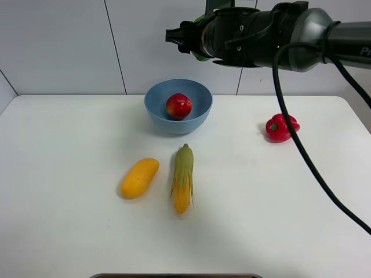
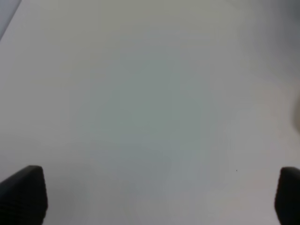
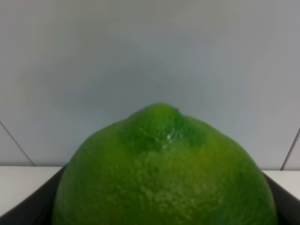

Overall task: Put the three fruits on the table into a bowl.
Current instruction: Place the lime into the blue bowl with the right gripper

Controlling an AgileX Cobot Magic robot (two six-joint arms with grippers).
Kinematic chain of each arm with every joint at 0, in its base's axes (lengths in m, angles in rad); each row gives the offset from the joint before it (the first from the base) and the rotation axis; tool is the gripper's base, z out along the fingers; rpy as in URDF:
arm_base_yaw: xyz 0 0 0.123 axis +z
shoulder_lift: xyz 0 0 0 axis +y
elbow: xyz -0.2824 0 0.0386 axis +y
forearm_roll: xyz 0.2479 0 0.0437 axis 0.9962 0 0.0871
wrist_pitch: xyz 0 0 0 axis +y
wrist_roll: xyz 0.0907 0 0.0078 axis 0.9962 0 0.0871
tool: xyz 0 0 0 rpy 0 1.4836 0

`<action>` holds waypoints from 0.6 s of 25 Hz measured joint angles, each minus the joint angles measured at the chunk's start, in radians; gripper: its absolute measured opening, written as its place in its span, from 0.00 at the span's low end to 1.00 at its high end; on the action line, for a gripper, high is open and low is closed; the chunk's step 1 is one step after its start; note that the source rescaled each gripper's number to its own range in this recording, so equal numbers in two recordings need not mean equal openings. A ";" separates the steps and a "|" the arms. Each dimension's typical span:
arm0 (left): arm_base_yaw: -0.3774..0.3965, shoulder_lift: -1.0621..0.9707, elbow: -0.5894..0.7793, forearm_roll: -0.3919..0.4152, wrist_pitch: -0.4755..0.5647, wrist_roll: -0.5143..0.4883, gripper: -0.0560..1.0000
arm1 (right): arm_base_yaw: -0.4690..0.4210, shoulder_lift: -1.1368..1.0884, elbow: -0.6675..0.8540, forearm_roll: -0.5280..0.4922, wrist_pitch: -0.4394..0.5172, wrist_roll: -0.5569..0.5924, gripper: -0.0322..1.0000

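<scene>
In the right wrist view a green lime fills the lower half, and my right gripper is shut on it, with dark fingers at both sides. That gripper hangs high above the light-blue bowl at the back middle of the table. A red apple lies inside the bowl. The yellow-orange mango rests on the table in front of the bowl, to the left. My left gripper stands wide open over bare white tabletop, out of the exterior high view.
A corn cob with green husk lies just right of the mango. A red bell pepper sits at the right back. The right arm's black cable hangs across the right side. A white panelled wall stands behind.
</scene>
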 joint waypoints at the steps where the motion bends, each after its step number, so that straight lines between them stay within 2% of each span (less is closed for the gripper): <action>1: 0.000 0.000 0.000 0.000 0.000 0.000 1.00 | 0.000 0.000 0.000 0.008 0.000 0.000 0.63; 6: 0.000 0.000 0.000 0.000 0.000 0.000 1.00 | 0.000 0.000 0.000 0.031 -0.001 -0.034 0.63; 15: 0.000 0.000 0.000 0.000 0.000 0.000 1.00 | -0.014 0.009 0.000 0.032 -0.022 -0.248 0.63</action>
